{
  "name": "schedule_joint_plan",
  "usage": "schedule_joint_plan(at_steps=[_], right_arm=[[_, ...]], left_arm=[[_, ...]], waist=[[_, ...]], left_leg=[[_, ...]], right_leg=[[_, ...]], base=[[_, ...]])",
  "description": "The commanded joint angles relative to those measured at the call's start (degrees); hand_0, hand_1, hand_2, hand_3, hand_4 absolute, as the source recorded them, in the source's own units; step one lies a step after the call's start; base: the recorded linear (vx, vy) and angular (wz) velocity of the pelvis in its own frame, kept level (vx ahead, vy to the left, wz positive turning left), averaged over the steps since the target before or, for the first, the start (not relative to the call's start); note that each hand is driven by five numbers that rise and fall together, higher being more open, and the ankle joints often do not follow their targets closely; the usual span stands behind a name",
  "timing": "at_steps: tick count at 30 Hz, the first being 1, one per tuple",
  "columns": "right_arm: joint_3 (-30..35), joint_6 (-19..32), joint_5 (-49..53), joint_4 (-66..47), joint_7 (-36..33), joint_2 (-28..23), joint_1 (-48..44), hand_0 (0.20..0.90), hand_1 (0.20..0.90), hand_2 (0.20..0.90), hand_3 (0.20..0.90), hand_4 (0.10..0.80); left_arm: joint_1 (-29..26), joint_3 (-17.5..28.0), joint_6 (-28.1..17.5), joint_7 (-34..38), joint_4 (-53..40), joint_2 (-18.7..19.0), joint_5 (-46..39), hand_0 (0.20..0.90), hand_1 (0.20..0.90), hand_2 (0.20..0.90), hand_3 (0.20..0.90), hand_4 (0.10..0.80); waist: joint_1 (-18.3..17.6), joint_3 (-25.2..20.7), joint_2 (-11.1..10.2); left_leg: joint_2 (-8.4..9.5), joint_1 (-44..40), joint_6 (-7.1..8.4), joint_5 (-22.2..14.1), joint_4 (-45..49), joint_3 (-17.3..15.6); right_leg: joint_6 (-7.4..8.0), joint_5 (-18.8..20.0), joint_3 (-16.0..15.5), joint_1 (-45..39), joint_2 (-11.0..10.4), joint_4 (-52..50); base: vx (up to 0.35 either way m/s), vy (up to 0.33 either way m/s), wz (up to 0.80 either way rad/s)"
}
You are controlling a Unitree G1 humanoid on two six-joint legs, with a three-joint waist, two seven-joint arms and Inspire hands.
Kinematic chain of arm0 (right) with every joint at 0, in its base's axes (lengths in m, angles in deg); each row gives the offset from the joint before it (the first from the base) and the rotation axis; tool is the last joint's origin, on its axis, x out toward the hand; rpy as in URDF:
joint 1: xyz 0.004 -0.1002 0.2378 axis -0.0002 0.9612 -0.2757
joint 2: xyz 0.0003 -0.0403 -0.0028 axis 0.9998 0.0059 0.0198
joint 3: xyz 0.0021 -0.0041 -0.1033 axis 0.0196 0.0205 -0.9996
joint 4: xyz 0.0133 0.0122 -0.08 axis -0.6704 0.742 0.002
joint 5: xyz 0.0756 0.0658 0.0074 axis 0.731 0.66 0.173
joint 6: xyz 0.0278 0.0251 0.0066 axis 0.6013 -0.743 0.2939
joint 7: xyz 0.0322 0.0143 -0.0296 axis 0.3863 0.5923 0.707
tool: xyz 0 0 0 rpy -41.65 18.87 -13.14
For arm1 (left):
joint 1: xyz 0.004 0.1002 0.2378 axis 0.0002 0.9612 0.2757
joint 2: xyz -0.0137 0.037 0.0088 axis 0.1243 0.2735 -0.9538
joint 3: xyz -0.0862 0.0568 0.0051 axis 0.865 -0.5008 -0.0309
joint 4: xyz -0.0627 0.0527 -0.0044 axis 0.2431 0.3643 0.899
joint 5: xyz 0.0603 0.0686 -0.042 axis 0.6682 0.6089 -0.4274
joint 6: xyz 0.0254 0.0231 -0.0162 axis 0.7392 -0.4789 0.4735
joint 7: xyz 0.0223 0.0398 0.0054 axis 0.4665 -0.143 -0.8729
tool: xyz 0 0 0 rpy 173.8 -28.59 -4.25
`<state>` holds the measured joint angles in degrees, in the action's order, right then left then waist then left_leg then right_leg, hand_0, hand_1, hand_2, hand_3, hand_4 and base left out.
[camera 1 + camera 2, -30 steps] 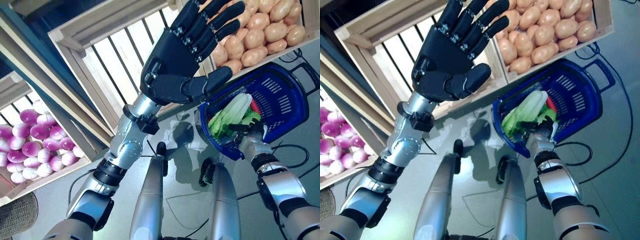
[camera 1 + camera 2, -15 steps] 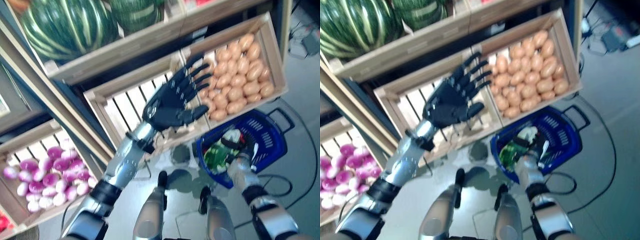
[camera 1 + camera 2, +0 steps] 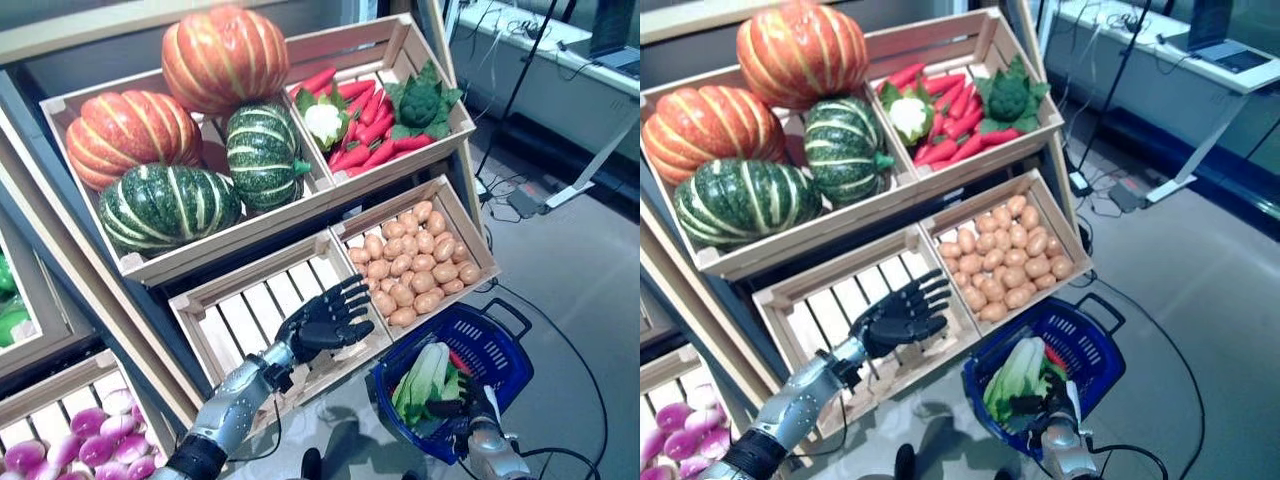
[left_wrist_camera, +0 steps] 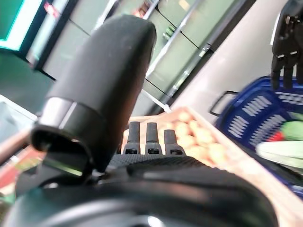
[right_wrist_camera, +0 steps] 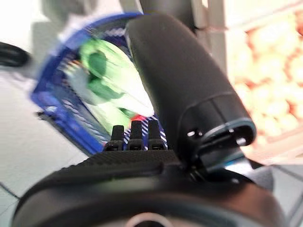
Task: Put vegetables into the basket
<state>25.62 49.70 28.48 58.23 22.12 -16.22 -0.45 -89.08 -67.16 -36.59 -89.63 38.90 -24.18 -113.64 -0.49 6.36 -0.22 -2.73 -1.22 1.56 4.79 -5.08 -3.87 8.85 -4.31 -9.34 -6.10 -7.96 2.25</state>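
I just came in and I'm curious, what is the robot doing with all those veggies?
It is filling a blue basket from shelf crates. The basket already holds leafy greens and something red. The right hand is at the basket's rim. The left hand is open in front of an empty crate, next to the potatoes, holding nothing.

**Head pair looks down on the shelves; wrist cameras peer along each hand**

The two eye views look down from the robot's head at the wooden crates, side by side, sharing the potato crate [image 3: 415,265], the blue basket [image 3: 505,340] on the floor and the left hand [image 3: 325,320]. The left wrist view looks very closely past its own thumb toward the potatoes and basket. The right wrist view looks past the right hand [image 5: 142,165] into the same basket, with the potato crate beside it.
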Motion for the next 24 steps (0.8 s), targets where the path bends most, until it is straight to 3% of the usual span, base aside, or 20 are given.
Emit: schedule_joint_plan(at_steps=[1, 3, 6, 9, 15, 24], right_arm=[[-2.10, -0.07, -7.05, 1.42, 5.13, -2.31, -0.71, 0.900, 0.900, 0.900, 0.900, 0.800], [-3.10, -2.89, -8.31, 3.52, 6.60, -1.94, -0.26, 0.900, 0.900, 0.900, 0.900, 0.800], [-3.16, -5.31, -9.81, 8.60, 8.32, -1.33, -0.19, 0.900, 0.900, 0.900, 0.900, 0.800], [-3.00, -7.08, -9.98, 12.66, 8.50, -0.90, -0.69, 0.900, 0.900, 0.900, 0.900, 0.800], [-1.65, -6.25, -8.69, 17.46, 7.81, 0.55, -1.63, 0.900, 0.900, 0.900, 0.900, 0.800], [-0.95, -6.21, -6.39, 18.64, 7.50, 1.22, -2.72, 0.900, 0.900, 0.900, 0.900, 0.800]], left_arm=[[-3.62, 1.14, -5.84, -2.77, 3.38, -2.69, 6.09, 0.900, 0.900, 0.900, 0.900, 0.800], [-4.06, 0.08, -5.67, -2.31, 7.57, -2.43, 8.21, 0.900, 0.900, 0.900, 0.900, 0.800], [-4.97, -1.78, -7.72, -1.70, 11.98, -1.75, 20.13, 0.900, 0.900, 0.900, 0.900, 0.800], [-5.62, -3.89, -6.88, -1.04, 15.89, -1.64, 27.65, 0.900, 0.900, 0.900, 0.900, 0.800], [-6.63, -4.47, -2.99, 6.55, 28.23, -3.81, 38.38, 0.900, 0.900, 0.900, 0.900, 0.800], [-4.79, -5.41, -2.43, 15.60, 39.65, -4.71, 53.60, 0.900, 0.900, 0.900, 0.900, 0.800]], waist=[[0.49, -2.28, -0.10], [0.11, -2.64, -0.38], [-0.15, -2.99, -0.42], [-0.36, -3.21, -0.24], [-0.85, -3.99, -0.08], [-1.00, -3.70, 0.04]], left_leg=[[-1.13, -0.97, 0.85, -3.67, 0.61, -3.21], [-1.27, -1.66, 0.85, -3.93, 0.66, -3.55], [-1.60, -2.49, 0.92, -4.17, 0.51, -3.90], [-1.79, -3.32, 0.96, -4.40, 0.28, -4.22], [-1.96, -4.49, 0.86, -4.71, 0.08, -4.50], [-2.35, -4.46, 1.02, -4.51, 0.08, -4.25]], right_leg=[[-1.74, 6.71, -0.89, 3.26, -1.06, -0.03], [-1.54, 6.49, -0.64, 2.87, -1.03, -0.18], [-1.24, 6.29, -0.59, 2.31, -1.05, -0.05], [-0.98, 6.18, -0.39, 1.87, -1.07, 0.12], [-0.54, 5.97, 0.22, 0.88, -1.17, 0.45], [-0.37, 5.82, 0.37, 1.31, -1.36, 0.10]], base=[[0.058, -0.031, -0.10], [0.053, -0.014, -0.13], [0.035, 0.004, -0.05], [0.032, 0.011, -0.03], [0.039, 0.016, -0.07], [-0.011, 0.007, -0.01]])
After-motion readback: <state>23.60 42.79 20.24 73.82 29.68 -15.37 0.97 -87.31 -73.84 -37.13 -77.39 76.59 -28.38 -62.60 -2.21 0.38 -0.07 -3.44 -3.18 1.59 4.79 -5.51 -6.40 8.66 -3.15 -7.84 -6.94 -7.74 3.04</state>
